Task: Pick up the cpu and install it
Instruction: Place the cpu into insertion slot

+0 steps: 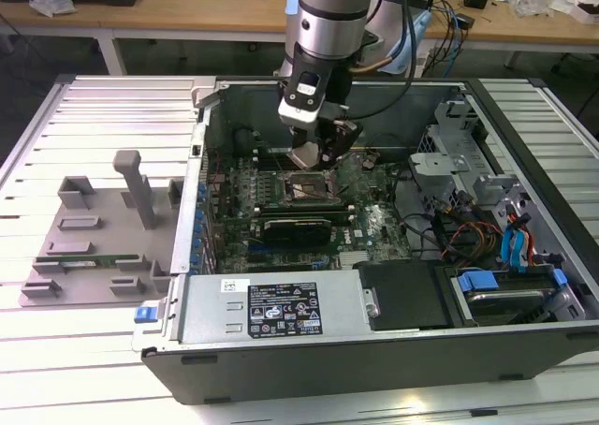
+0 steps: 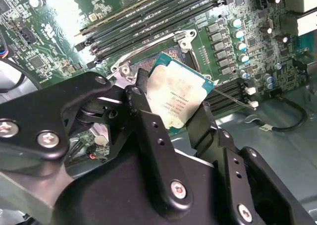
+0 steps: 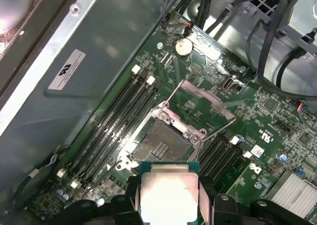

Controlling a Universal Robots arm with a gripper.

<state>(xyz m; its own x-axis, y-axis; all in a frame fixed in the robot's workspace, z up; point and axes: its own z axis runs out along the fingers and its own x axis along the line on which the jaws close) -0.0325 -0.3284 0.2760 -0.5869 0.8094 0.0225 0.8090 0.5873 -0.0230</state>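
We are gripping the cpu [image 2: 179, 97] by two opposite edges between our fingers [image 2: 147, 123] closed onto it, silvery plate showing, and hovering it over the open socket [image 3: 159, 144] on the motherboard [image 3: 267, 111] inside the computer case [image 1: 281, 336].

The gripper [image 2: 173, 106] covers two edges of the cpu [image 2: 182, 92].

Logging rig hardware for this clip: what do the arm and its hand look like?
The arm is a silver-grey cylinder with a black band, and black cables run beside it. The hand is matt black. Its fingers are flat angular bars studded with silver screws.
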